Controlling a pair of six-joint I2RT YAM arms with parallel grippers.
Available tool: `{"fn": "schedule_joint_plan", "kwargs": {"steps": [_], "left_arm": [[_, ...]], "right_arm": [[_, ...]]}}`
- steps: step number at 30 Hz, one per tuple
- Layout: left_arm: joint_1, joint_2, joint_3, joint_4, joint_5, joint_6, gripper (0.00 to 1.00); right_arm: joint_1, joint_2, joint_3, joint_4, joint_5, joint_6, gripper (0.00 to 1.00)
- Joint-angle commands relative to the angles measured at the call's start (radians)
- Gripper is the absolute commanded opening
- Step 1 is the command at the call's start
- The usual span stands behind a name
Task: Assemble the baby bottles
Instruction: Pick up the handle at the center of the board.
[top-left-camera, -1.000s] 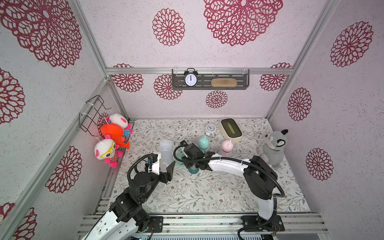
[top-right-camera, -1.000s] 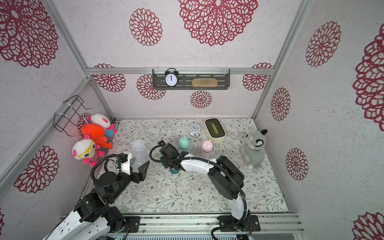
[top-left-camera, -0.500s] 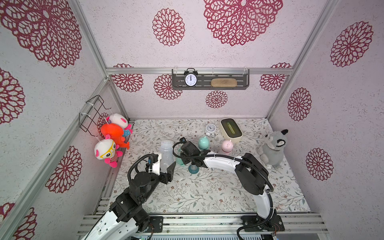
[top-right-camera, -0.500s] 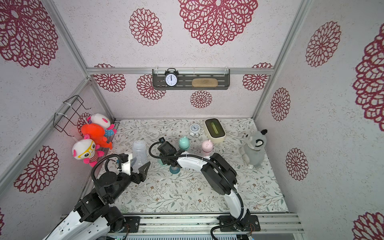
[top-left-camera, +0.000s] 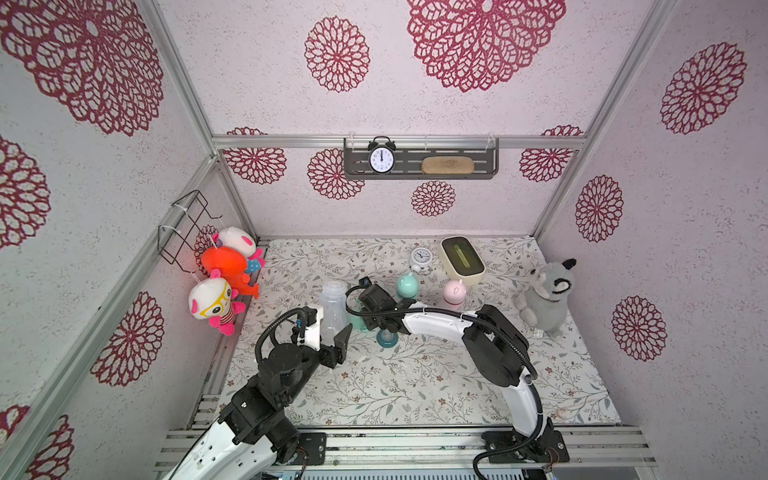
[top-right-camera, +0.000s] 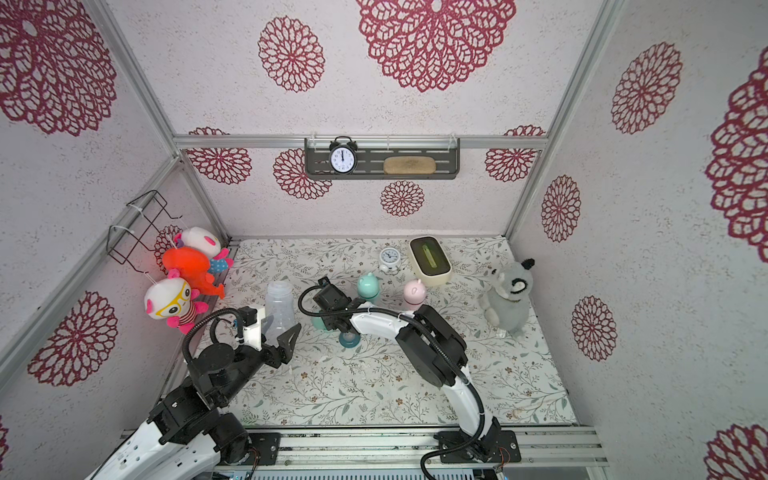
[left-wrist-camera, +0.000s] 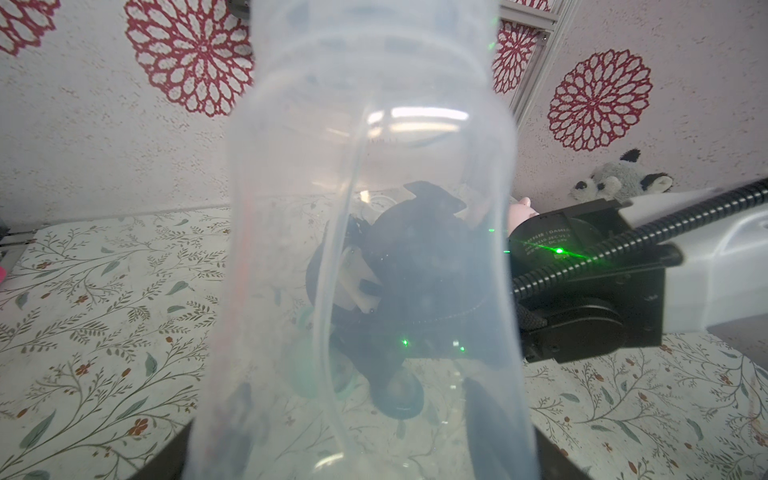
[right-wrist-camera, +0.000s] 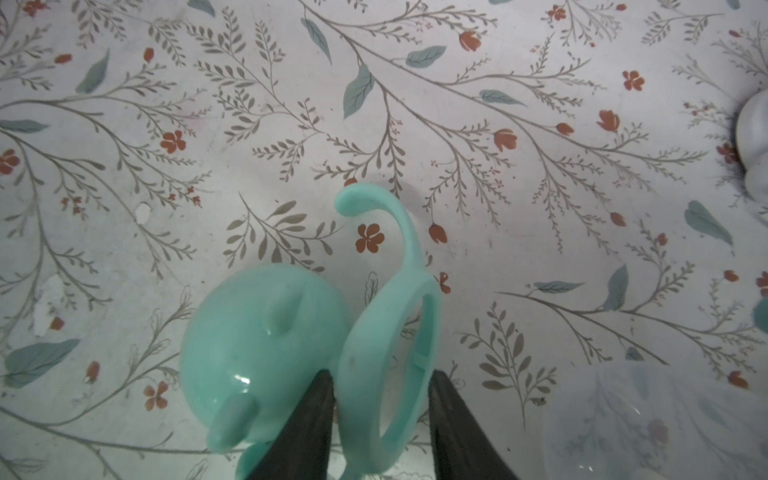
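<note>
My left gripper (top-left-camera: 330, 332) is shut on a clear bottle body (top-left-camera: 333, 305) and holds it upright at the left of the mat; the bottle (left-wrist-camera: 374, 249) fills the left wrist view. Just to its right, my right gripper (right-wrist-camera: 382, 386) points down with its jaws closing on a mint two-handled ring (right-wrist-camera: 390, 332), which stands on edge. A mint eared dome cap (right-wrist-camera: 257, 353) lies against that ring. A teal nipple collar (top-left-camera: 386, 337) rests on the mat beside my right wrist. Behind stand a mint capped bottle (top-left-camera: 407, 286) and a pink one (top-left-camera: 454, 291).
A small white alarm clock (top-left-camera: 421, 259) and a cream box (top-left-camera: 462, 259) sit at the back. A grey plush animal (top-left-camera: 544, 297) stands at the right. Plush toys (top-left-camera: 224, 274) hang on the left wall. A shelf (top-left-camera: 419, 174) is on the back wall.
My right wrist has shifted a little left and back, uncovering more of the teal collar, and its jaws have narrowed onto the mint ring. The left arm and clear bottle have not moved.
</note>
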Motion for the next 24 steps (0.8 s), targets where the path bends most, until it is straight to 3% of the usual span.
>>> {"fn": "schedule_joint_plan", "kwargs": {"steps": [1,15,24], "left_arm": [[0.009,0.004,0.032,0.007,0.005,-0.008,0.01],[0.009,-0.011,0.033,-0.001,-0.004,-0.014,0.02],[0.009,-0.024,0.035,-0.011,-0.013,-0.014,0.02]], "right_arm": [[-0.006,-0.003,0.023,-0.015,0.023,0.012,0.33],[-0.004,-0.045,0.035,0.009,0.041,-0.049,0.10],[0.033,-0.166,-0.030,-0.008,0.075,-0.139,0.07]]}}
